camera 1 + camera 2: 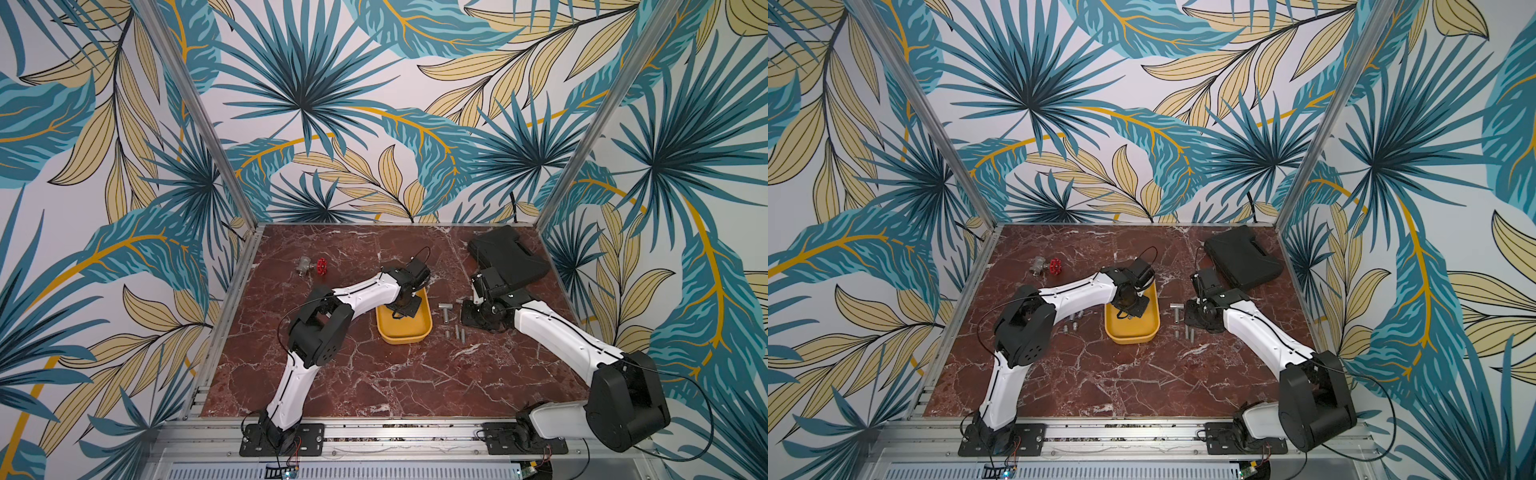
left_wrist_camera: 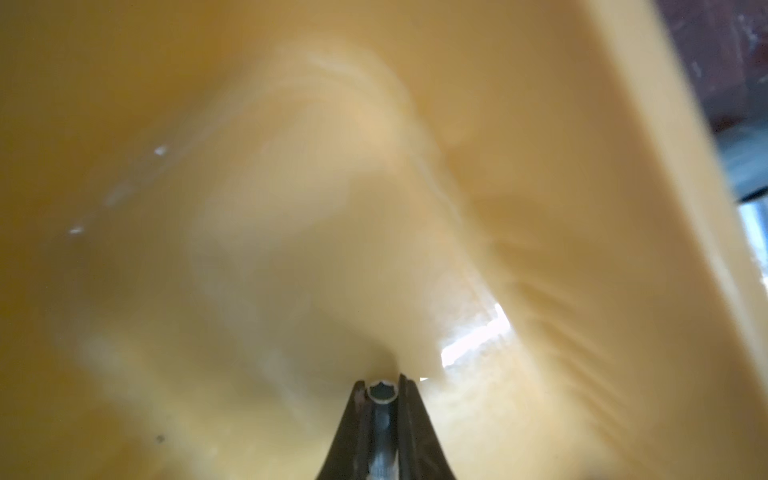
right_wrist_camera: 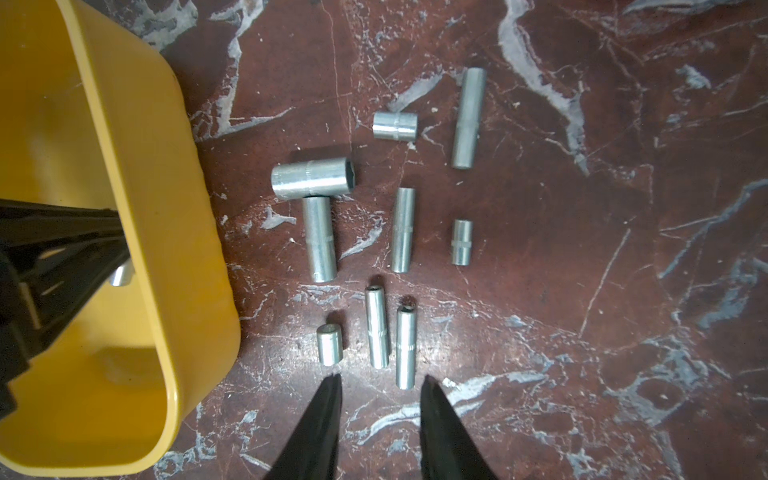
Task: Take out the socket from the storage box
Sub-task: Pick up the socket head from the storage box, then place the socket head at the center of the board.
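In both top views, one yellow storage box [image 1: 404, 338] sits in the middle of the table [image 1: 374, 374], and the left gripper [image 1: 400, 312] reaches down inside it. Two other items lie toward the back. One is a black case [image 1: 509, 255] near the right corner. The other is a valve [image 1: 309, 266] with a red handwheel on the left. In a top view, about four small grey cylinders [image 1: 1072, 322] lie to the left of the box under the left arm. They are too small to count with certainty.

In the left wrist view, the left gripper's two fingers are clamped on one socket [image 2: 381, 395]. Its hex mouth faces the camera, just above the box's yellow floor.

In the right wrist view, nine loose sockets [image 3: 403, 230] lie on the table beside the box: one wide, five long and three short. The wide one touches the end of a long one, forming a T. The right gripper [image 3: 380, 382] has its fingers apart with nothing between them, and its tips are near the closest sockets. Inside the box, the end of the held socket shows beside the left gripper's black finger.
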### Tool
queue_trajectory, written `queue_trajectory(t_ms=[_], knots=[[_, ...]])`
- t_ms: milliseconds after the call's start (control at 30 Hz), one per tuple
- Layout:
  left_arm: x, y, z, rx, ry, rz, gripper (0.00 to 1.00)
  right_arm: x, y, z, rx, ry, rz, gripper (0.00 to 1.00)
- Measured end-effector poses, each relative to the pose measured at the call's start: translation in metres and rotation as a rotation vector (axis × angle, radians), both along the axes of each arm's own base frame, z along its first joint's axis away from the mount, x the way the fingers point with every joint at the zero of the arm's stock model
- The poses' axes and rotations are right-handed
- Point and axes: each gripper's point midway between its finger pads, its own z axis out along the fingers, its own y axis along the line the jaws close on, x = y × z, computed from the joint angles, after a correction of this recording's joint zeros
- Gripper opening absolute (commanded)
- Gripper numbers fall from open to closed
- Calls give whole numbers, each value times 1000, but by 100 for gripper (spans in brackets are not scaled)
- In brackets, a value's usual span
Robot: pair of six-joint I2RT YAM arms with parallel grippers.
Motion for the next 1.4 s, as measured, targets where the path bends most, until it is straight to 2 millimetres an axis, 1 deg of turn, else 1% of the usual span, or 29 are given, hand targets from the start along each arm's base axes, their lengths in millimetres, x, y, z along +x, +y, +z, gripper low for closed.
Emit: queue_trajectory(t_ms=[33, 133, 233, 300, 333, 400, 500, 567, 667, 767, 1033, 1300, 1400], knots=[[3, 7, 7, -3, -10, 15, 11, 0, 0, 0, 0, 0, 0, 34], [13, 40, 41, -26, -67, 87, 13, 0, 0, 0, 0, 0, 0, 34], [17, 79, 77, -61, -134, 172, 14, 0, 0, 0, 2, 0, 0, 34], [17, 108, 91, -73, -161, 236, 14, 0, 1, 0, 8, -1, 2, 34], [16, 120, 93, -76, -165, 264, 14, 1, 2, 0, 11, -2, 3, 34], [11, 147, 85, -65, -148, 326, 14, 2, 4, -2, 19, 1, 7, 34], [-2, 176, 58, -30, -81, 395, 14, 3, 6, -6, 24, 13, 11, 33], [-15, 193, 37, -3, -24, 432, 15, 3, 7, -11, 25, 28, 13, 33], [-30, 205, 18, 21, 33, 461, 16, 2, 8, -13, 29, 37, 15, 33], [-42, 213, 8, 39, 67, 478, 16, 2, 9, -13, 33, 37, 17, 33], [-58, 222, -8, 41, 116, 506, 16, 3, 10, -12, 42, 39, 20, 33], [-66, 224, -18, 34, 141, 528, 17, 4, 11, -12, 43, 39, 21, 33], [-67, 224, -20, 31, 142, 536, 20, 3, 11, -12, 46, 39, 22, 33]])
